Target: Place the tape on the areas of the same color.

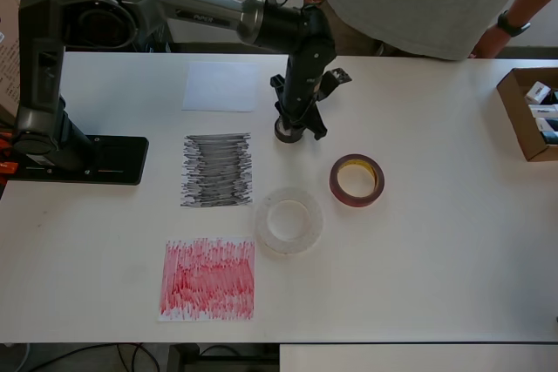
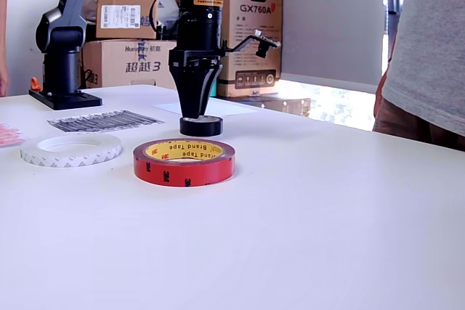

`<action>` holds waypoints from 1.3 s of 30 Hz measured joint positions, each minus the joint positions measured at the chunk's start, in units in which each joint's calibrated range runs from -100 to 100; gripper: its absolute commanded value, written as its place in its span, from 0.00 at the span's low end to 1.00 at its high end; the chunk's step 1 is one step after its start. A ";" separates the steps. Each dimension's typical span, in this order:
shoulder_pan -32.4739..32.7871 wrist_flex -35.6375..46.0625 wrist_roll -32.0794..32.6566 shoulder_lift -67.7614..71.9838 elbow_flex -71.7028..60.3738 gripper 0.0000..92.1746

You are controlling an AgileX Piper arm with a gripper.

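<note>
The small black tape roll point(image 1: 289, 131) point(image 2: 202, 126) rests on the white table, to the right of the plain white sheet point(image 1: 221, 86) in the overhead view. My gripper point(image 1: 293, 125) point(image 2: 193, 115) points straight down onto it, fingers drawn close together and tips at the roll's wall, shut on it. The dark-red roll with a yellowish core point(image 1: 357, 180) point(image 2: 184, 162) lies flat further toward the front. Left of it in both views lies the translucent white roll point(image 1: 289, 219) point(image 2: 71, 149). The black scribbled patch point(image 1: 217, 170) point(image 2: 106, 120) and the red scribbled patch point(image 1: 207, 279) hold nothing.
The arm's base point(image 1: 74, 158) is bolted at the table's left in the overhead view. A person point(image 1: 418, 2) stands at the far edge. An open cardboard box point(image 1: 528, 115) sits at the right edge. Cardboard boxes point(image 2: 131, 38) stand behind the table in the exterior view.
</note>
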 measured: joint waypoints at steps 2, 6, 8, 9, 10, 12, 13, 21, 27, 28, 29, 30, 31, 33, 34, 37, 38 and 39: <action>0.00 0.00 0.00 0.00 0.00 0.32; -0.09 0.00 0.00 0.00 1.00 0.32; -0.09 0.00 0.00 0.00 1.00 0.32; -0.22 0.00 0.00 0.00 1.00 0.32; -0.33 0.00 0.00 0.00 0.68 0.32; -0.88 0.00 0.00 0.00 0.09 0.32; -0.91 0.00 0.00 0.00 -0.04 0.32; -0.91 0.00 0.00 0.00 -0.04 0.32; -0.12 0.00 0.00 0.00 -0.04 0.32; -0.03 0.00 0.00 0.00 -0.04 0.32; -0.03 0.00 0.00 0.00 -0.04 0.32; -0.03 0.00 0.00 0.00 -0.04 0.32; -0.03 0.00 0.00 0.00 -0.04 0.32; -0.11 0.00 0.00 0.00 -0.04 0.32; -0.11 0.00 0.00 0.00 -0.04 0.32; -0.80 0.00 0.00 0.00 0.94 0.32; -0.93 0.00 0.00 0.00 1.04 0.32; -1.00 0.00 0.00 0.00 1.04 0.32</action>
